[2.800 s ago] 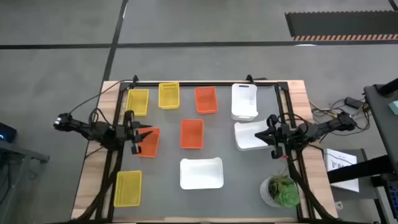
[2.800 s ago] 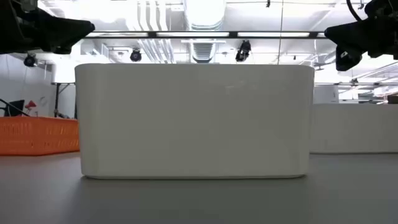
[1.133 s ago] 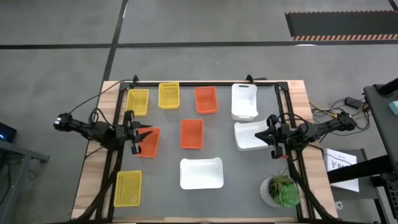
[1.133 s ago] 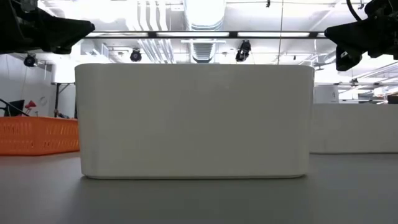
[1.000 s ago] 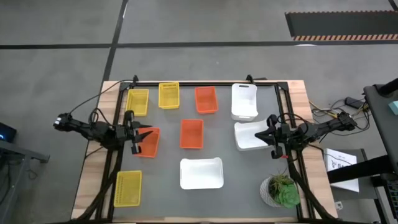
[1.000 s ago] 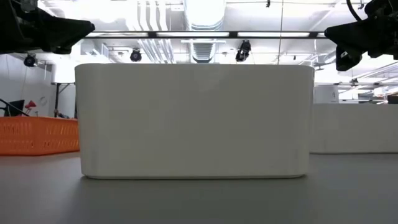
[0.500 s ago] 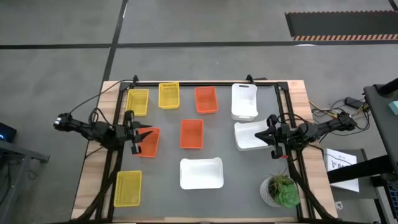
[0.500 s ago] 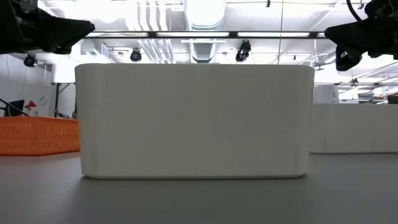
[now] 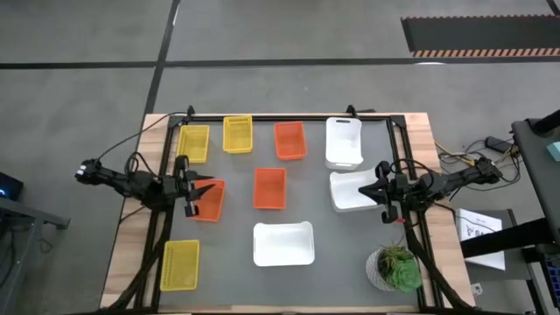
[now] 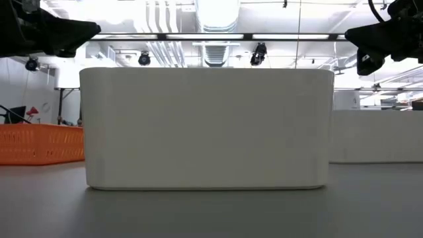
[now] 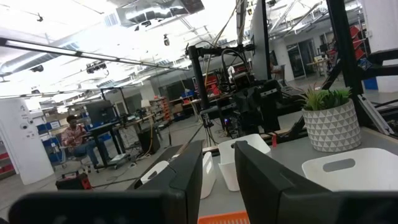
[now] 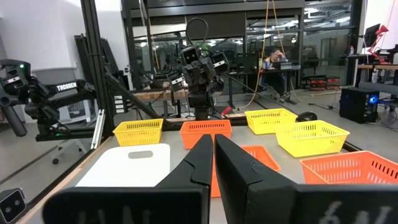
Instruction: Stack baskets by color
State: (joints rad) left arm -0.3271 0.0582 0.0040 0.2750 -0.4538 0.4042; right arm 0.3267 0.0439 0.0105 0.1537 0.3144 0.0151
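Nine baskets rest flat on the grey table. The yellow ones [image 9: 194, 143] [image 9: 237, 134] [image 9: 180, 264] are at the left, the orange ones [image 9: 290, 140] [image 9: 269, 188] [image 9: 208, 199] left of centre, the white ones [image 9: 344, 142] [image 9: 353, 191] [image 9: 283, 243] at the right and near middle. My left gripper [image 9: 205, 191] [image 11: 217, 171] hovers open above the left orange basket, nothing between its fingers. My right gripper [image 9: 368, 191] [image 12: 213, 152] hovers shut above the middle white basket. In the low view the near white basket [image 10: 205, 129] fills the centre.
A potted green plant [image 9: 395, 267] stands at the near right corner. A black frame [image 9: 289, 118] runs along the table's far and side edges. Bare grey table lies between the baskets. A person sits in the room beyond the table [image 11: 74, 134].
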